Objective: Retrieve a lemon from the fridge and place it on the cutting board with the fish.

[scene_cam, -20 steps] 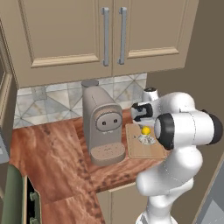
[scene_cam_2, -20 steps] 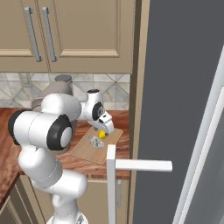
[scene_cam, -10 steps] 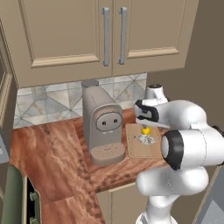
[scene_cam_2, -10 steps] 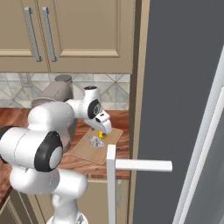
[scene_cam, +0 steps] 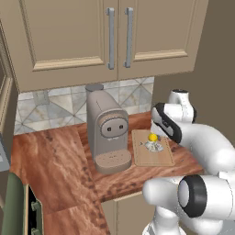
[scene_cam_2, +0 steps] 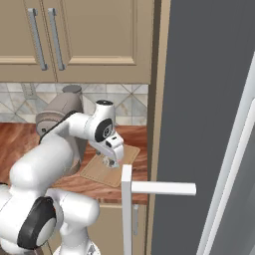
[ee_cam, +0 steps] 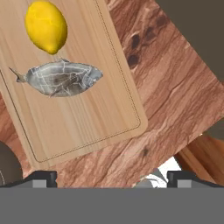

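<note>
Lemon [ee_cam: 46,27] touching fish [ee_cam: 61,78] on cutting board [ee_cam: 87,127], board's corner cropped, pincer [ee_cam: 111,178] spread

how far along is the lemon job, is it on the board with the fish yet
It looks done. The small bright yellow lemon lies on the light tan wooden cutting board, right beside the silvery grey fish. Nothing is in hand: the pincer is open and empty, above the board's edge. What may be left is pulling the arm clear; the tall grey fridge door stands open and could be closed.
</note>
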### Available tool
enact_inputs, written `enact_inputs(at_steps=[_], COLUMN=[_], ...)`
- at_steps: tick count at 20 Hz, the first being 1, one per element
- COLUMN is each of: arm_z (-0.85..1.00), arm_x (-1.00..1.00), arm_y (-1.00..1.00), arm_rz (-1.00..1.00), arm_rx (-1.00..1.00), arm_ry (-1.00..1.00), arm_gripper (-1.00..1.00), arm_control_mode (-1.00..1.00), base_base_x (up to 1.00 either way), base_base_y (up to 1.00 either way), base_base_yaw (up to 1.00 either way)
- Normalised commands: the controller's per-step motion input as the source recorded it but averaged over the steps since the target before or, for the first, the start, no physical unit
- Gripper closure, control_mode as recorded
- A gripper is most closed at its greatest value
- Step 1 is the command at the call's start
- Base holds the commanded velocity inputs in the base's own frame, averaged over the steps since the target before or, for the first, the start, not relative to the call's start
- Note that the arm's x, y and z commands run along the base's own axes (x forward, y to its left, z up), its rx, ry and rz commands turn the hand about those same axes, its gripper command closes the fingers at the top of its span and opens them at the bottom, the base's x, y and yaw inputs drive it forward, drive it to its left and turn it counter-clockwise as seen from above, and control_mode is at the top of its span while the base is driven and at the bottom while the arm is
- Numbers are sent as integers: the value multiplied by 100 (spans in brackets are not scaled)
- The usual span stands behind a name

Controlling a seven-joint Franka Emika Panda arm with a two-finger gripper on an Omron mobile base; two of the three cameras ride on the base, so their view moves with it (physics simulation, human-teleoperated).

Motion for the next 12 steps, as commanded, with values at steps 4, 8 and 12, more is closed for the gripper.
enact_inputs(at_steps=[4,8,12], arm_z=[17,22,24], arm_x=[-78,-75,-71], arm_y=[15,14,6], arm_rz=[1,6,12], arm_rx=[0,-4,-3], arm_ry=[0,0,0], arm_gripper=[-100,-100,-100], arm_control_mode=[-100,-100,-100], base_base_x=[0,0,0], base_base_y=[0,0,0], base_base_yaw=[0,0,0])
